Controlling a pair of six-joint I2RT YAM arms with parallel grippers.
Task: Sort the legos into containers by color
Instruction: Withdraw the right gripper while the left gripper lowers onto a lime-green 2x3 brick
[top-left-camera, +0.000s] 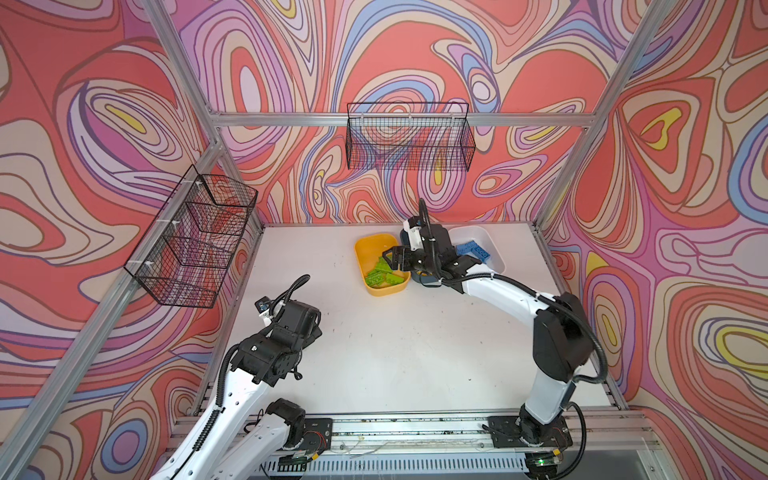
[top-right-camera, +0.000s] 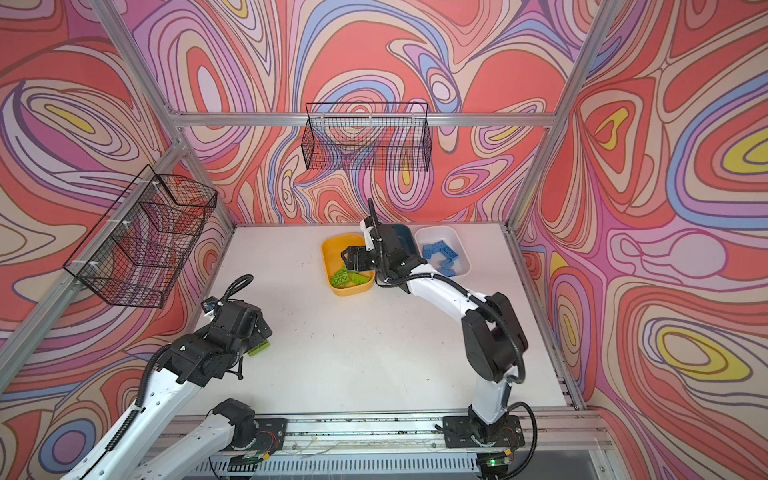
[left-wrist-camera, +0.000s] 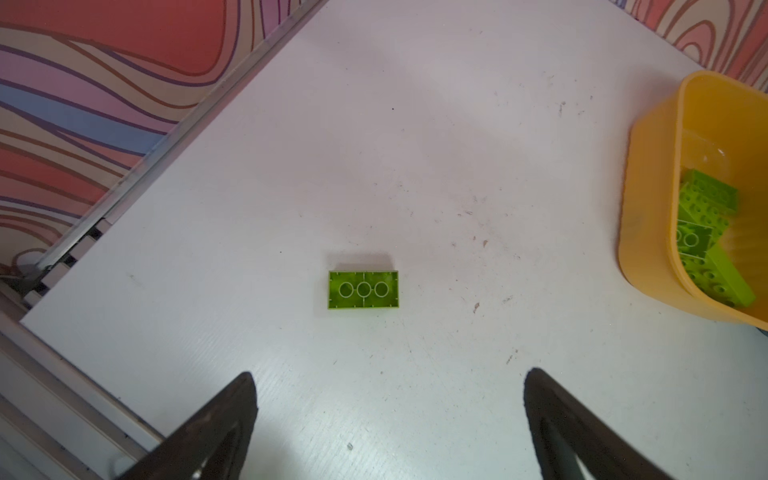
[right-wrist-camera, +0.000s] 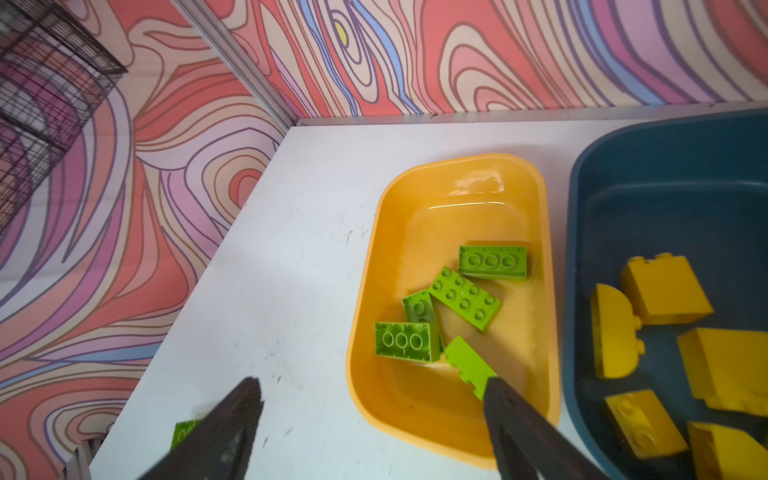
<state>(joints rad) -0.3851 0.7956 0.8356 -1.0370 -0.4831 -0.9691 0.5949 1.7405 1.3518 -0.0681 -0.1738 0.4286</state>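
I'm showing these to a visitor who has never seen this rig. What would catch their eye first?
The swirling red, pink and purple walls dominate everything. Next comes the yellow tub of lime-green bricks at the back of the table, under the open right gripper. One green brick lies alone before the open left gripper.

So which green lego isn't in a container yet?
The green brick lying underside-up on the bare table, just ahead of the open left hand. The other green bricks all sit inside the yellow tub.
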